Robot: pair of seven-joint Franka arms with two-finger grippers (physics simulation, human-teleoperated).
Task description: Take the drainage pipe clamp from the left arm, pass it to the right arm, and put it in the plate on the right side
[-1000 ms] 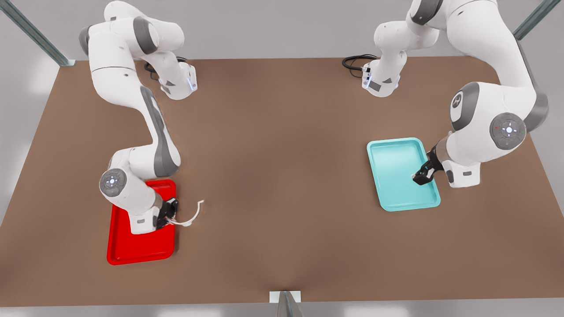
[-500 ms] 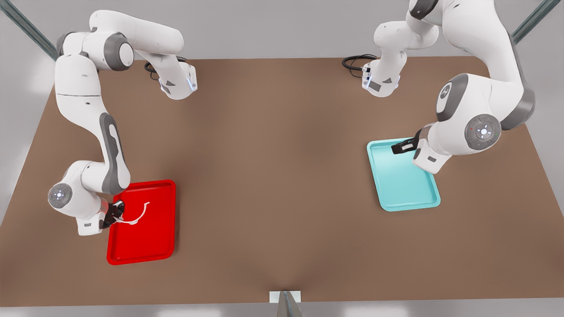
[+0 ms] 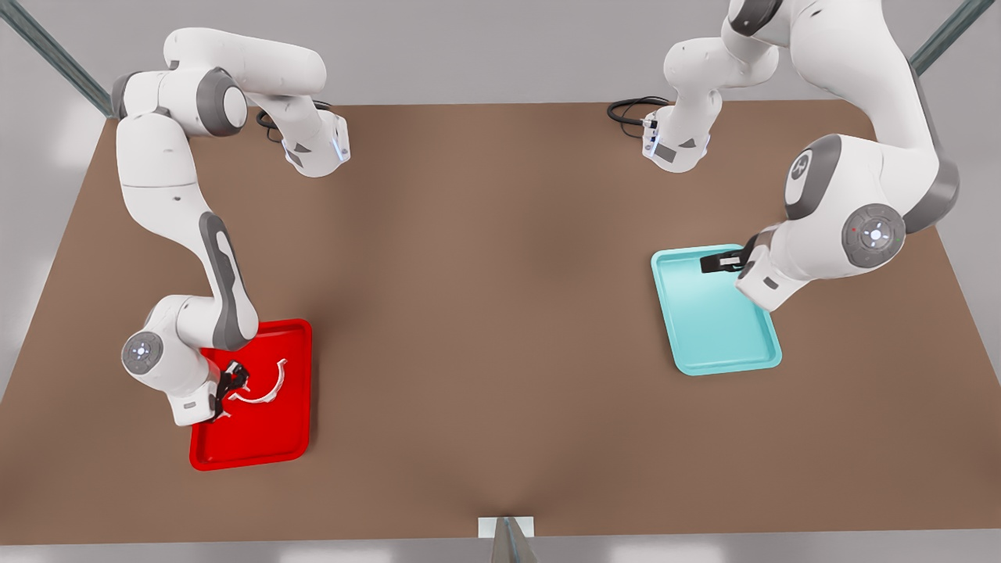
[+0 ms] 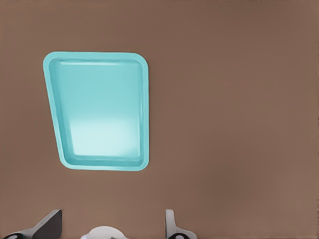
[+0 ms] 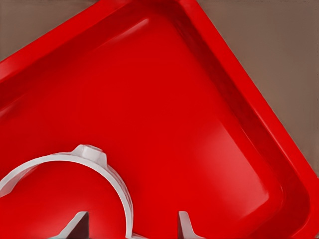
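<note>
The right arm's hand [image 3: 228, 385] is hanging over the red plate [image 3: 289, 438] at the front view's left, near the plate's outer long rim; the drainage pipe clamp [image 3: 262, 385] is reaching out from that hand toward the plate's middle, its white arc curving away from the fingers and its far tab pointing up the front view; one end of the clamp is sitting between the black fingers, but the hand is standing open around that end, though the contact itself is too small to settle in the front view; in the right wrist view the clamp [image 5: 94, 164] is arching right in front of the fingertips [image 5: 183, 225], one leg running down between them, with the plate [image 5: 259, 124] spreading beneath; whether the clamp is touching the plate's floor or hanging just above it, I cannot tell.

The left arm's hand [image 3: 718, 263] is waiting over the far end of the teal tray [image 3: 715, 352] at the front view's right, well apart from the clamp; its fingers are standing spread and grasping nothing; the left wrist view is looking down on the teal tray [image 4: 60, 144] and the brown worktop [image 4: 239, 99].
</note>
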